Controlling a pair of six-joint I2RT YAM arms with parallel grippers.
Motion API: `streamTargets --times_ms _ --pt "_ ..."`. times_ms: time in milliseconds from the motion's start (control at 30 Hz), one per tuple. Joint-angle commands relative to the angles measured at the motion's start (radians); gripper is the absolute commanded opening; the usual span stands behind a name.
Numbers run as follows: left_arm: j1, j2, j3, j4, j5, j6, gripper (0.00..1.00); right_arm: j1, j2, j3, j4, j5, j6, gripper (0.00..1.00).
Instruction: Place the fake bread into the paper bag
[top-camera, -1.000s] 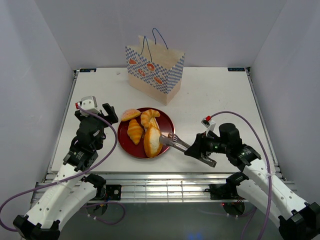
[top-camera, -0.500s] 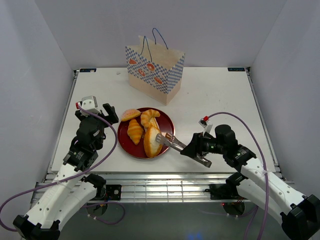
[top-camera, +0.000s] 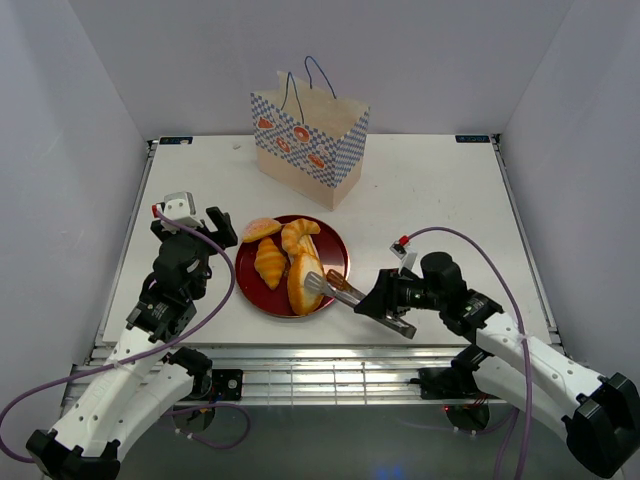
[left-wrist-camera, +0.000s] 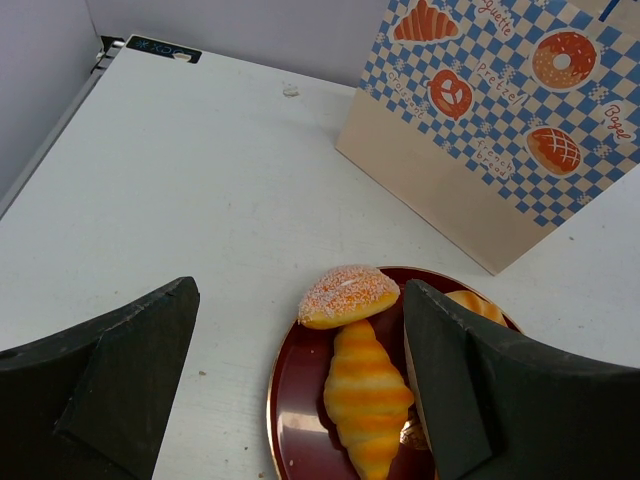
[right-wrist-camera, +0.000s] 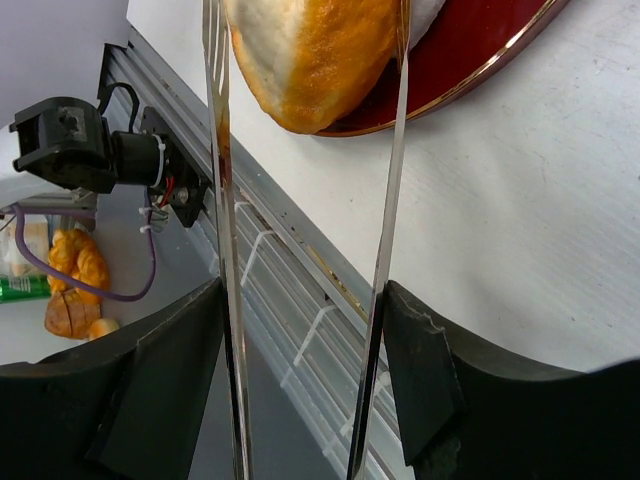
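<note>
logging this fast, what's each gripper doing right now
left gripper: open, holding nothing
right gripper: closed on the tongs, tips around the loaf

A dark red round plate (top-camera: 336, 256) is seen lying flat on the white worktop (top-camera: 430, 190), near the front edge, left of centre. Over its near-right rim, metal tongs (top-camera: 340, 289) are held tilted, their tips spread apart.

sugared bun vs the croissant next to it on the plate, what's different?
Bun is oval with a white-speckled top; croissant is long, ridged and striped golden. Bun overhangs the plate rim; croissant lies fully inside it. Both rest on the plate, ungripped.
</note>
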Motion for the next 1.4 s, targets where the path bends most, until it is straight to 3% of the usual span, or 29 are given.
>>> streamTargets --times_ms 0,400,633,1067,1233,1367 --pt "-0.003 0.002 0.013 -0.009 0.013 -0.001 0.93 0.017 0.021 -0.01 0.1 0.002 0.016 0.68" --pt "-0.003 0.011 0.015 -0.009 0.023 -0.004 0.93 0.056 0.113 0.008 0.154 0.004 0.039 0.68" --pt "-0.003 0.016 0.013 -0.009 0.027 -0.004 0.93 0.065 0.139 0.071 0.04 0.061 0.025 0.68" --pt "-0.003 0.022 0.013 -0.007 0.035 -0.005 0.93 0.067 0.196 0.01 0.201 -0.022 0.103 0.68" --pt "-0.003 0.023 0.013 -0.009 0.039 -0.007 0.93 0.068 0.208 0.023 0.22 -0.034 0.111 0.62" --pt "-0.003 0.025 0.013 -0.009 0.039 -0.007 0.93 0.07 0.208 0.045 0.2 -0.028 0.106 0.47"
